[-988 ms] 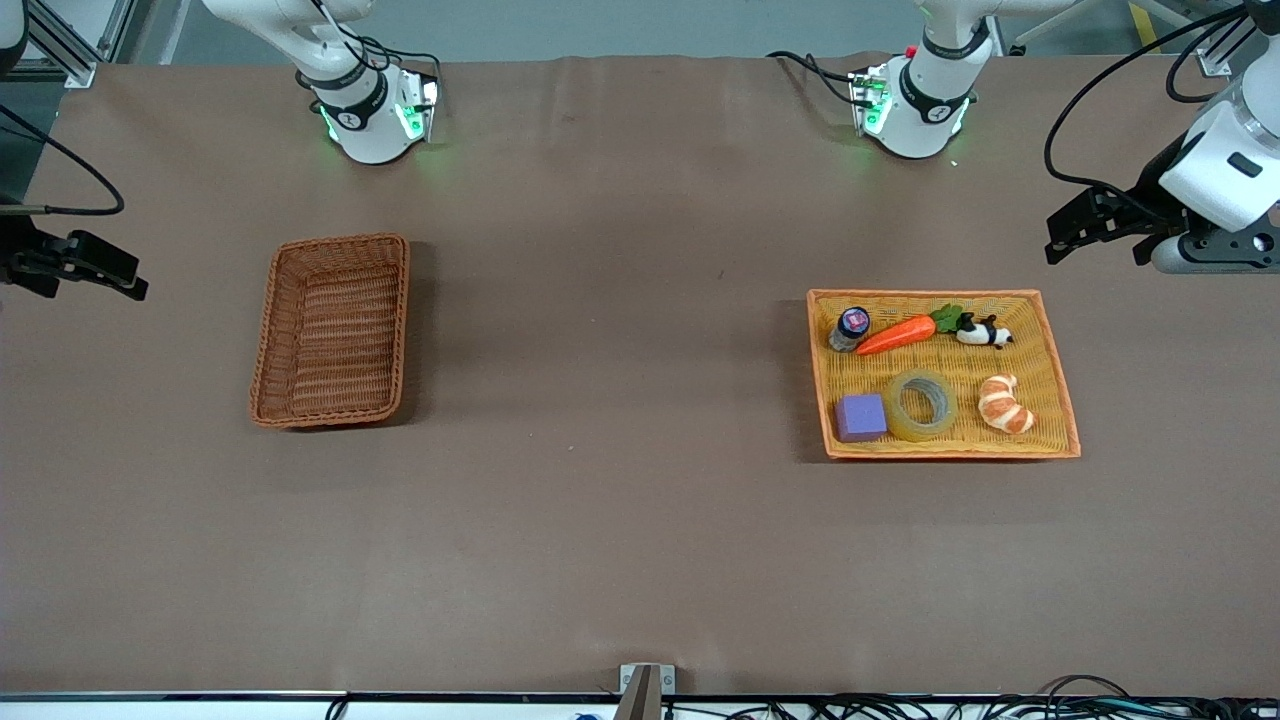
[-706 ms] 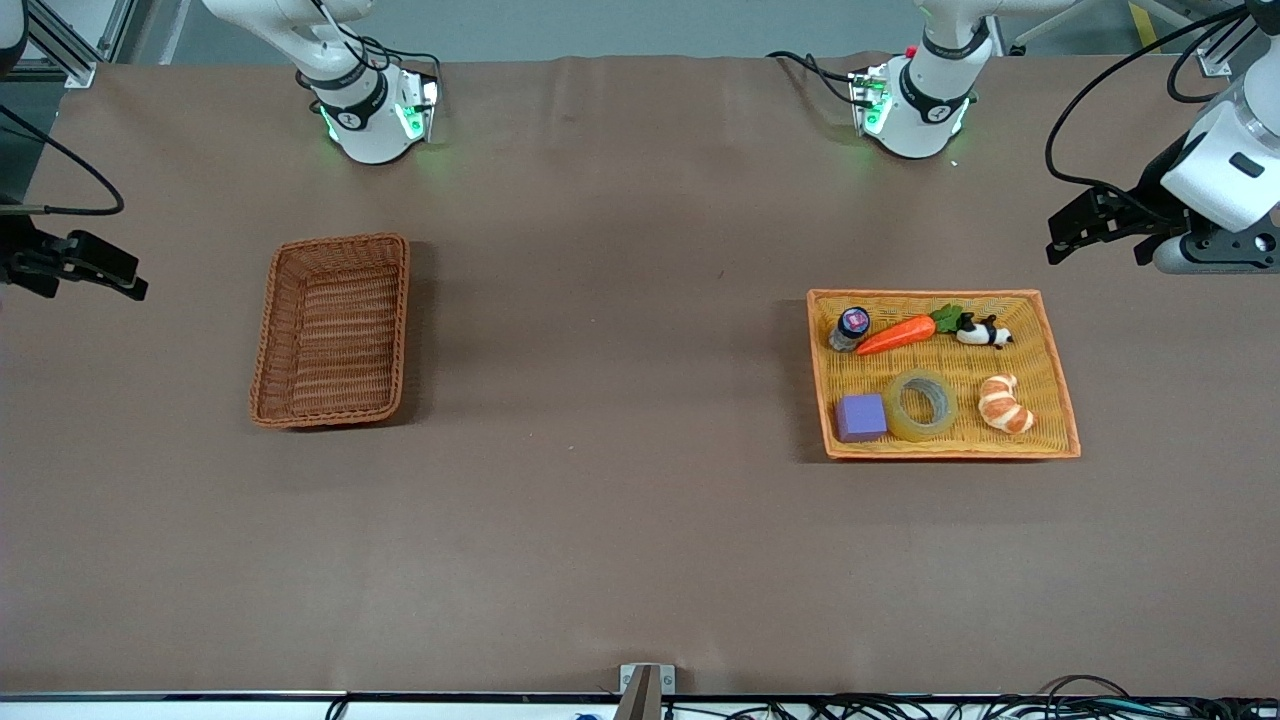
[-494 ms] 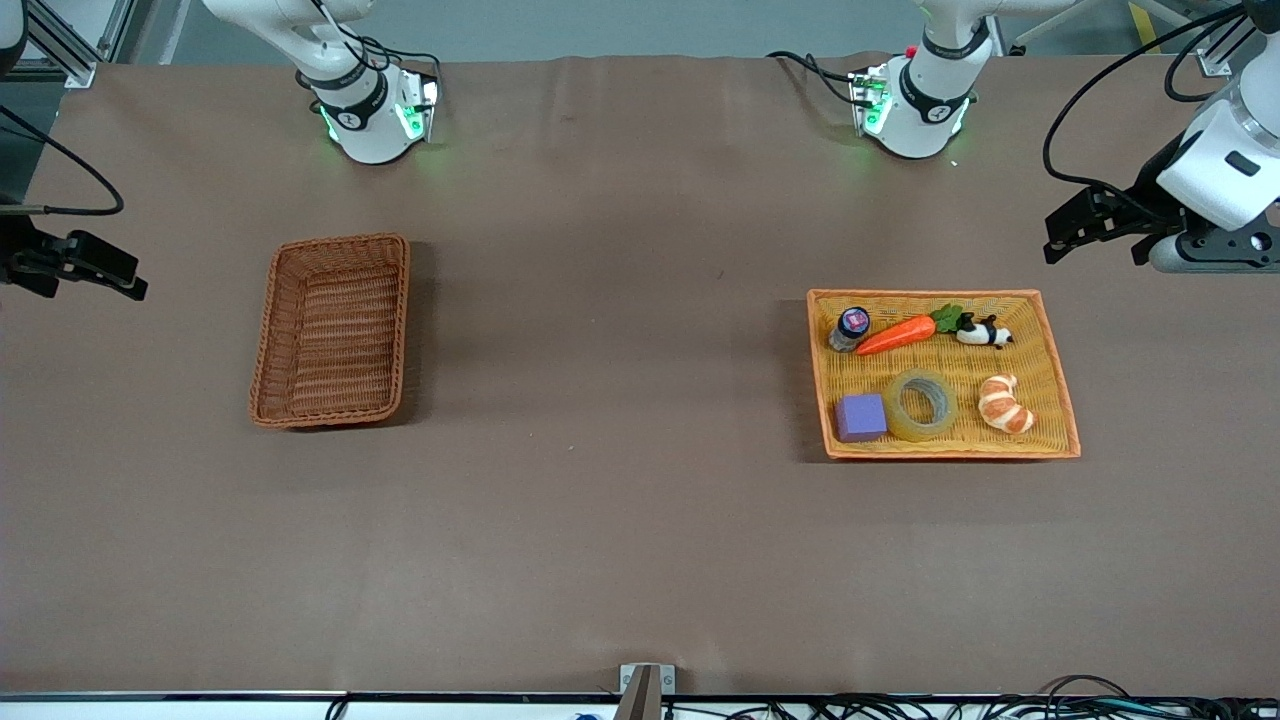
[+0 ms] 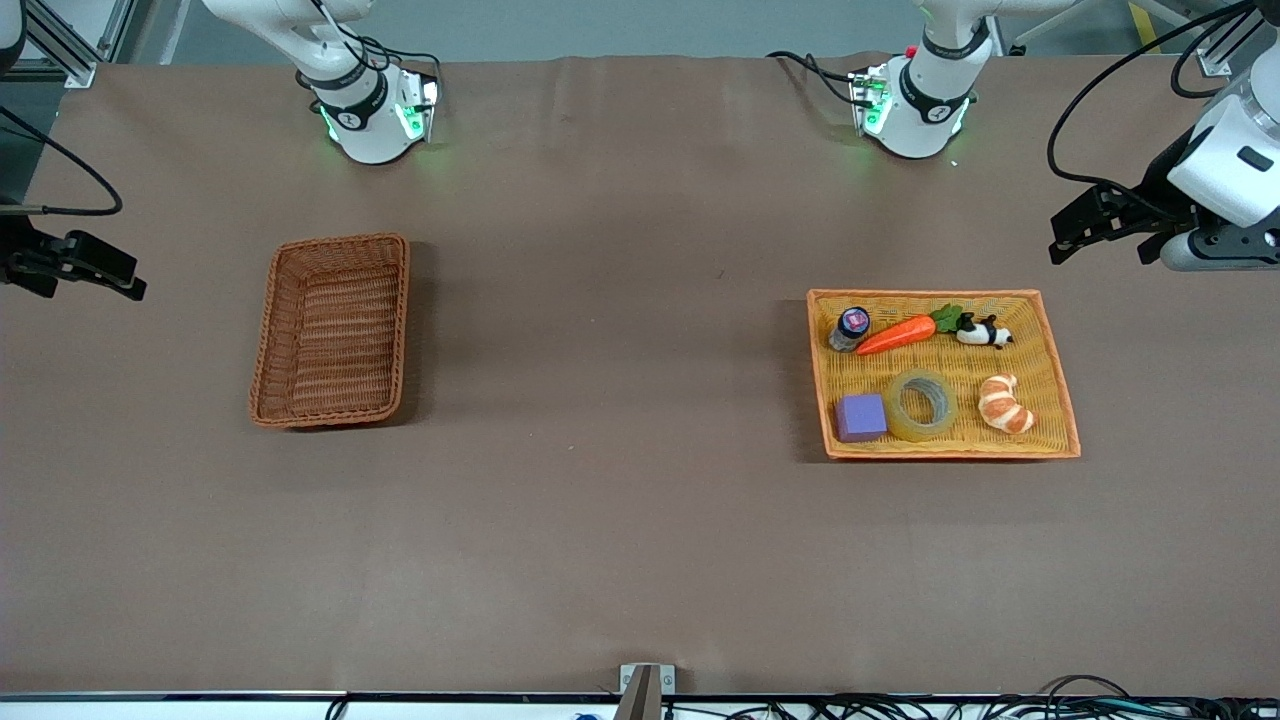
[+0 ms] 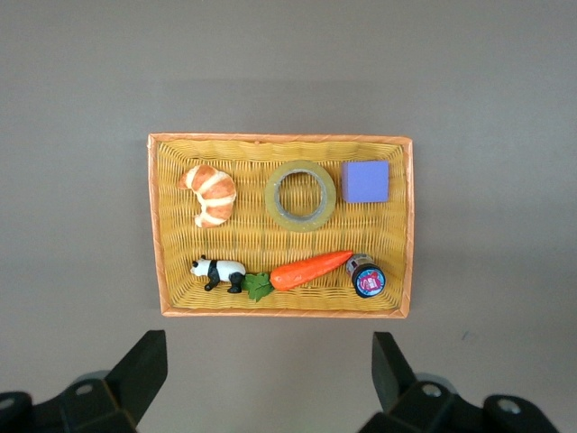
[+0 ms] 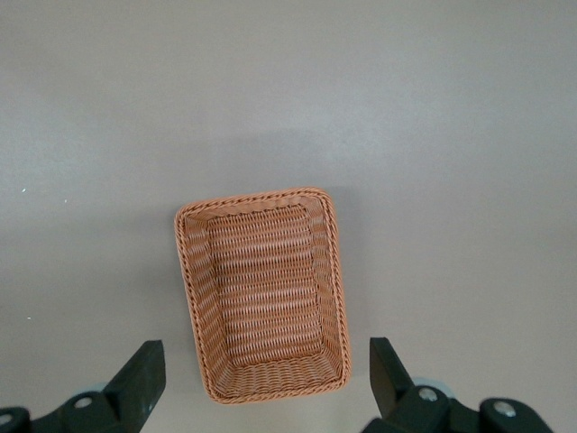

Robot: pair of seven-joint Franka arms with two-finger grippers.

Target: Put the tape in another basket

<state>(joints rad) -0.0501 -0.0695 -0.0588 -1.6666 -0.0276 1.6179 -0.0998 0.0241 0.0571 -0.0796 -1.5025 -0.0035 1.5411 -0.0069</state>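
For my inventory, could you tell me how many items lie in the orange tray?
6, none hidden: bottle, carrot and panda farther from the front camera; purple block, tape and croissant nearer.

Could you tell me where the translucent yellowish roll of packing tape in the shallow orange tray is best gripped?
The translucent yellowish roll of packing tape lies flat, hole upward, so coming straight down seems best: one finger in the hole, one outside, pinching its wall on the side nearest the front camera, away from the purple block and croissant.
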